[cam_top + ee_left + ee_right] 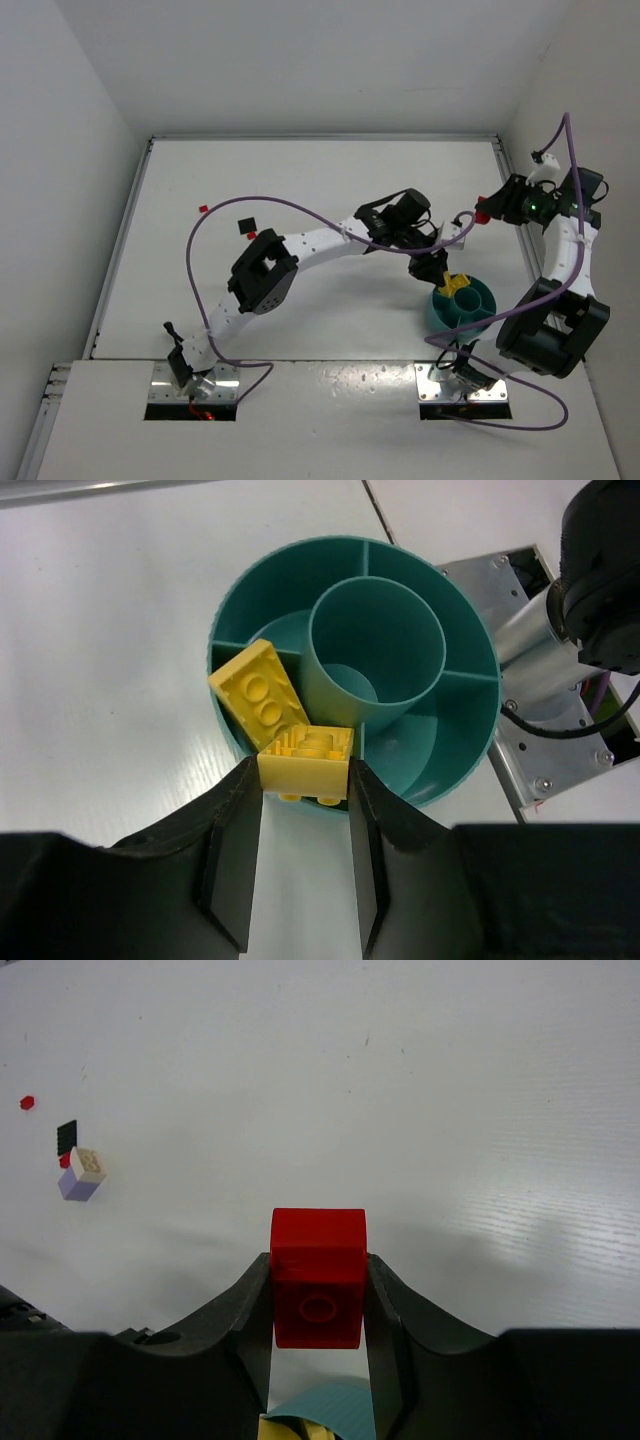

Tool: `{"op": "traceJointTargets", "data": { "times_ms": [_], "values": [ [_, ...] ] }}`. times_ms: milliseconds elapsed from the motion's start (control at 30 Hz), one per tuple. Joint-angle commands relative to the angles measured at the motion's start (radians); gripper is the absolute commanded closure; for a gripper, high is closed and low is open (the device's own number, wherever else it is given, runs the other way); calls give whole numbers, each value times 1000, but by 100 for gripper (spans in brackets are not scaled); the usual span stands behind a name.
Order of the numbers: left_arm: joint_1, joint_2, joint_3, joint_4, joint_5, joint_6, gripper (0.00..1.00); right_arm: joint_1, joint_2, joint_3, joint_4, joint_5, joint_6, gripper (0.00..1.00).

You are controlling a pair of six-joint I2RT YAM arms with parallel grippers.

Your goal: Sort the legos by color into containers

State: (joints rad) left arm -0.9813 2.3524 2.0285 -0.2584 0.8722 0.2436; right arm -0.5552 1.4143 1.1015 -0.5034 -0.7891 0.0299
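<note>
Lavender and red are being left unsorted at the far left: a lavender brick (80, 1176) and a tiny red piece (202, 208) are lying loose on the table (330, 180), well apart from the teal bowl (478, 638). Over the bowl's far left rim, a yellow brick (305, 755) is being pinched by the left gripper (305, 776), just beside a second yellow brick (258, 695) already lying in that compartment, evidently so that colours are being matched. Further right, a red brick (318, 1260) is being clamped by the right gripper (318, 1305) above bare table, seemingly being held off beyond the bowl while the left arm is working there.
</note>
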Motion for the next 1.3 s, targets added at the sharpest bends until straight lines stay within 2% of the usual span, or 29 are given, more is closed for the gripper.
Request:
{"op": "traceJointTargets", "data": {
  "times_ms": [0, 33, 67, 133, 200, 233, 267, 300, 333, 433, 533, 567, 600, 667, 867, 933, 1033, 1167, 1267],
  "values": [
    [-23, -48, -8, -25, 14, 69, 68, -6, -12, 20, 3, -33, -21, 100],
    [-33, -59, -8, -25, 14, 69, 60, -6, -12, 20, 3, -33, -21, 100],
    [-33, -59, -8, -34, 14, 69, 43, -6, -12, 20, 3, -42, -21, 100],
    [-33, -71, -8, -35, 14, 60, 35, -6, -12, 20, 3, -68, -21, 100],
    [-23, -106, -54, 33, 14, 28, 31, -6, -12, 20, -6, -93, -42, 100],
    [1, -148, -117, 83, 27, -42, 31, -6, -12, 11, -6, -105, -42, 100],
    [12, -171, -154, 223, 36, -96, 31, -6, -12, 11, -20, -105, -73, 100],
    [22, -194, -187, 293, 36, -149, 31, -6, -12, 11, -29, -119, -91, 100],
    [42, -234, -226, 350, 36, -232, 31, -6, -12, 11, -64, -128, -119, 100],
    [70, -283, -226, 438, 25, -309, 31, 18, -12, 43, -160, -151, -302, 100],
    [111, -355, -226, 438, -33, -352, 31, 18, -3, 101, -295, -212, -480, 100],
    [139, -384, -235, 406, -59, -369, 31, 18, 6, 124, -433, -226, -557, 100],
    [156, -396, -235, 406, -102, -380, 31, 27, 6, 168, -501, -236, -708, 100],
    [200, -418, -260, 397, -114, -403, 31, 40, 15, 210, -625, -236, -789, 100],
    [224, -418, -295, 376, 34, -423, 35, 104, 6, 271, -835, -268, -996, 100],
    [214, -418, -324, 433, 79, -423, 35, 124, 6, 271, -888, -279, -1103, 100],
    [205, -418, -324, 453, 105, -437, 35, 162, -3, 271, -905, -279, -1133, 100],
    [184, -409, -315, 372, 139, -337, 36, 221, -24, 247, -905, -279, -1186, 100],
    [174, -420, -326, 384, 181, -323, 38, 239, -37, 210, -905, -257, -1239, 100]
  ]
}}
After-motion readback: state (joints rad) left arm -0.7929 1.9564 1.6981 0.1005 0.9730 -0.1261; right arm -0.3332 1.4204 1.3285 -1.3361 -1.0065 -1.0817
